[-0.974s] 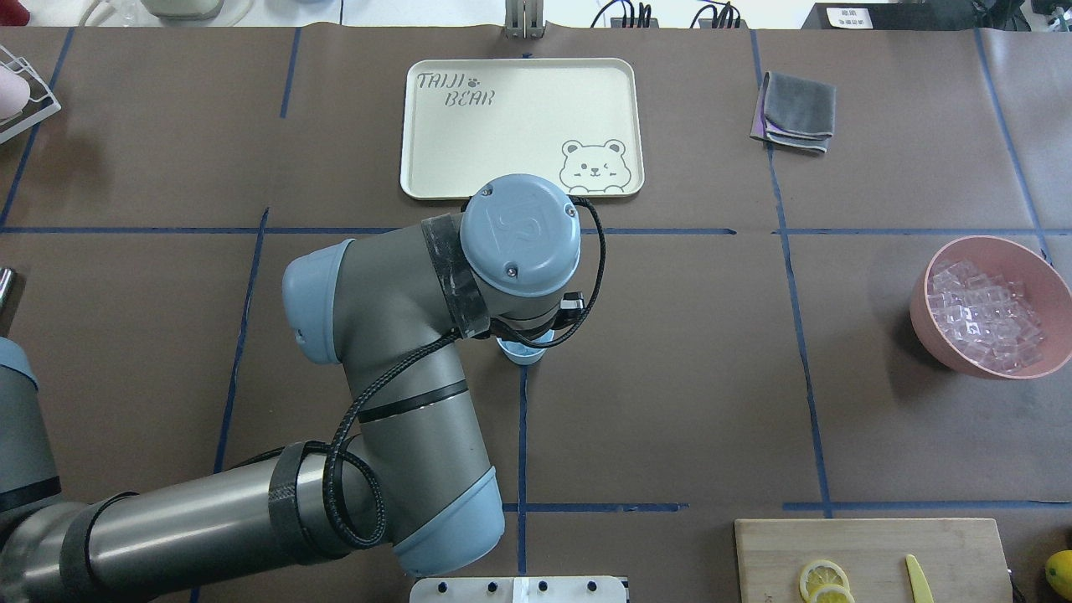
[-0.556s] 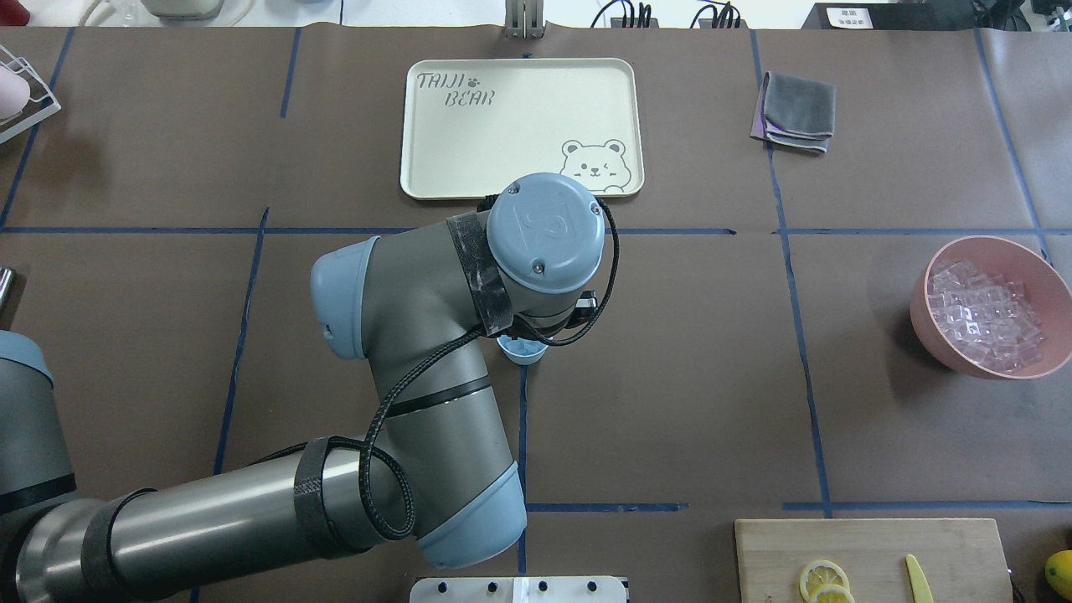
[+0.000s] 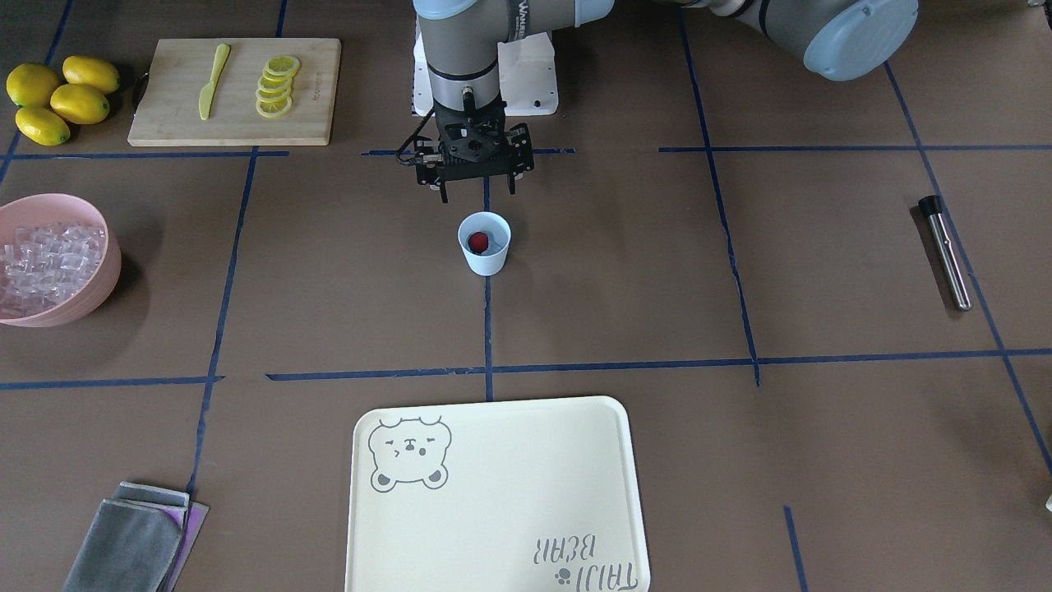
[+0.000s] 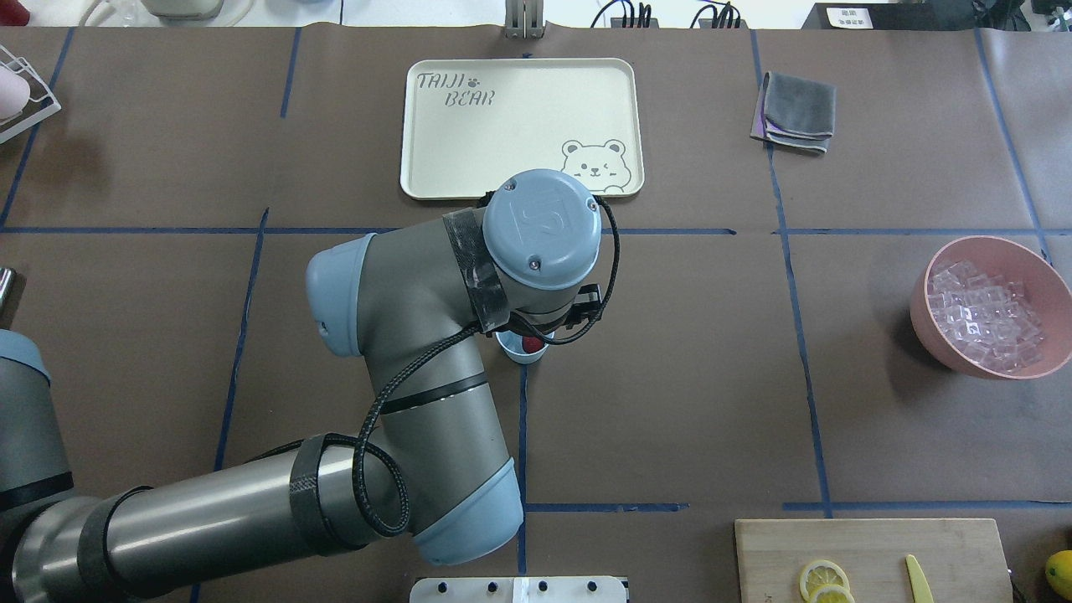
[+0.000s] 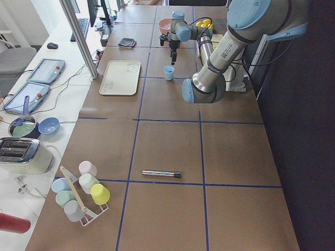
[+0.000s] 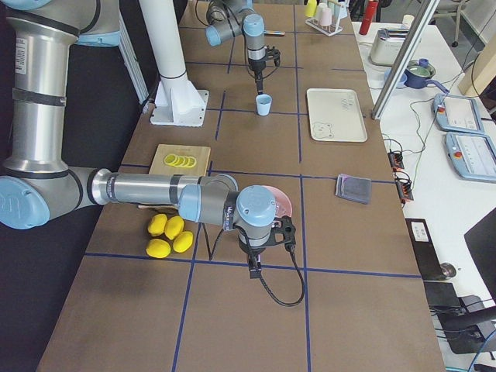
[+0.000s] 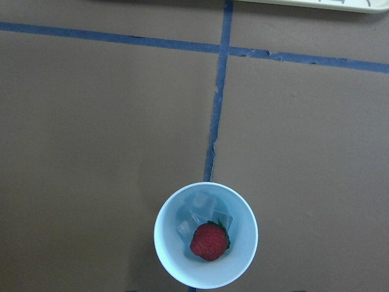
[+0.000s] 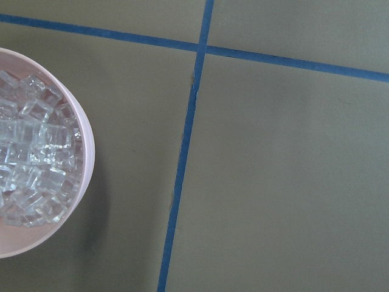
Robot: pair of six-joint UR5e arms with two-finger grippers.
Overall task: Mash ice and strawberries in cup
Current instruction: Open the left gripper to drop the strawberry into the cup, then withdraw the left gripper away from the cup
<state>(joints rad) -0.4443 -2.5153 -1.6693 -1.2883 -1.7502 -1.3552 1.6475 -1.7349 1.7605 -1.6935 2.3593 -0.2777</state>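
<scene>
**The left gripper [image 3: 477,194] hangs wide open and empty over the cup [image 3: 485,260] at the middle of the surface [image 3: 657,271].**

Only the left wrist view looks straight down into the cup, where the strawberry [image 7: 209,241] lies on the ice [image 7: 202,205]. The front-facing view shows just the red berry, and in the overhead view the left arm's wrist hides most of the cup. The gripper is raised clear of the cup, a little to the robot's side of it. A tray [image 3: 493,501], a metal rod [image 3: 945,251], a pink bowl [image 3: 103,288] and a cutting board [image 3: 164,115] lie well apart from it. The right gripper [image 6: 254,270] shows only in the right-end view, beside the bowl, and it is wide open.
</scene>
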